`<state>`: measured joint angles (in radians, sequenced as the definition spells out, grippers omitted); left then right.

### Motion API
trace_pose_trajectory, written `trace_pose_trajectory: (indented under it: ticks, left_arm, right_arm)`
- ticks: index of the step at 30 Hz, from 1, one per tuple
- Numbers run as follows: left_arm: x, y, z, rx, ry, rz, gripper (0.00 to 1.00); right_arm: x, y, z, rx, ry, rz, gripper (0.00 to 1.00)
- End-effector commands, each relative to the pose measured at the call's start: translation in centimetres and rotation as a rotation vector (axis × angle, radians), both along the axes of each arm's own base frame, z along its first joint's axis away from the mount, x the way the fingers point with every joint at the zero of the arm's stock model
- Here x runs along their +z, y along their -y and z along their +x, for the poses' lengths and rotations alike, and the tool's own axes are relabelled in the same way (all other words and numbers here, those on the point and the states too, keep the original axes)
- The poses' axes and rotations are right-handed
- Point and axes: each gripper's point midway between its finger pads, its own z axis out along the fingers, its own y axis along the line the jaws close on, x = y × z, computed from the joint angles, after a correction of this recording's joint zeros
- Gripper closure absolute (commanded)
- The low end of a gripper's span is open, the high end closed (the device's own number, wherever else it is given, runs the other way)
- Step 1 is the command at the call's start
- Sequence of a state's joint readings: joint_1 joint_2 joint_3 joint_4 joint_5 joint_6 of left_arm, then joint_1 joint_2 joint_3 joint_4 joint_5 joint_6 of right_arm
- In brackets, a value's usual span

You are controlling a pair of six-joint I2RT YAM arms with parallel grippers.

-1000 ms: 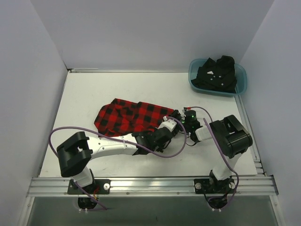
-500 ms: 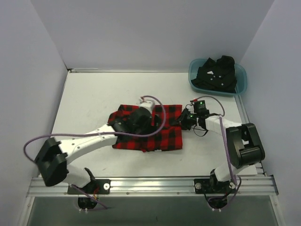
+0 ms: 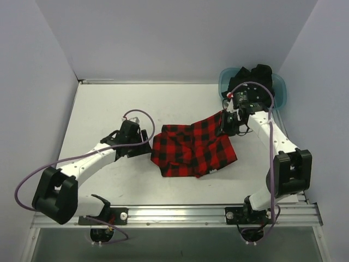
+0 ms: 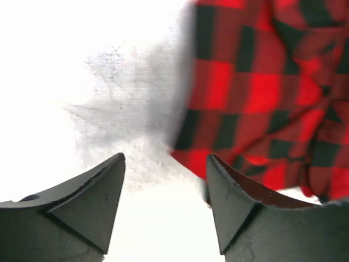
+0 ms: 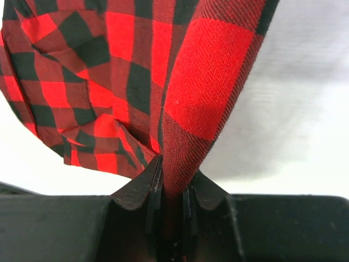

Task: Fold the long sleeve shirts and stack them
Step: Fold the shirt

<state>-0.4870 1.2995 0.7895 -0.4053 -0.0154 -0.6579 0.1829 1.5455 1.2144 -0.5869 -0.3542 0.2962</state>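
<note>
Looking down on a white table [image 3: 109,109], scuffed grey in patches, boxed in by pale walls [image 3: 163,38], with a metal rail [image 3: 174,210] along the near edge. Finding the red-and-black flannel shirt [image 3: 192,152] lying crumpled right of mid-table, one far corner raised. Seeing the right end effector [image 3: 227,123] clamped on that corner, and the left end effector [image 4: 163,164] standing apart, empty, just beside the cloth's left edge. Making out only part of the black shirt [image 3: 260,73] in the teal tub [image 3: 280,94] at the far right, the right arm [image 3: 275,139] crossing in front. Losing table detail to glare in the left wrist view.
</note>
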Motion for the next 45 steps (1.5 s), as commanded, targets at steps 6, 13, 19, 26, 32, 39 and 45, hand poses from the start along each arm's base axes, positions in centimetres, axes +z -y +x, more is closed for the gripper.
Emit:
trace_pose_trajectory:
  ticks: [6, 13, 19, 26, 32, 39, 45]
  left_arm:
    - [-1.1, 4.0, 3.2, 0.022, -0.02, -0.194, 0.37]
    - [-2.6, 6.5, 2.5, -0.01, -0.053, -0.275, 0.5]
    - [-4.5, 7.6, 1.8, -0.014, -0.087, -0.313, 0.71]
    - [-5.7, 7.8, 0.6, 0.023, -0.12, -0.358, 0.85]
    - [-5.8, 7.8, -0.8, 0.087, -0.121, -0.431, 0.87]
    - [-5.5, 6.9, -1.6, 0.151, -0.077, -0.469, 0.87]
    - [-5.7, 6.4, -1.9, 0.186, -0.066, -0.481, 0.87]
  right_arm:
    - [2.1, 1.4, -0.5, 0.137, -0.037, -0.388, 1.0]
    - [2.6, 1.2, 0.9, 0.175, -0.021, -0.666, 1.0]
    - [4.6, -0.1, 1.4, 0.247, 0.025, -0.935, 1.0]
    - [5.5, -3.5, 2.0, 0.304, 0.1, -1.084, 1.0]
    - [3.5, -7.6, 1.9, 0.331, 0.139, -1.09, 0.99]
    - [0.9, -13.9, 1.0, 0.391, 0.177, -0.978, 0.93]
    - [-1.9, -17.0, -1.1, 0.475, 0.145, -0.869, 0.8]
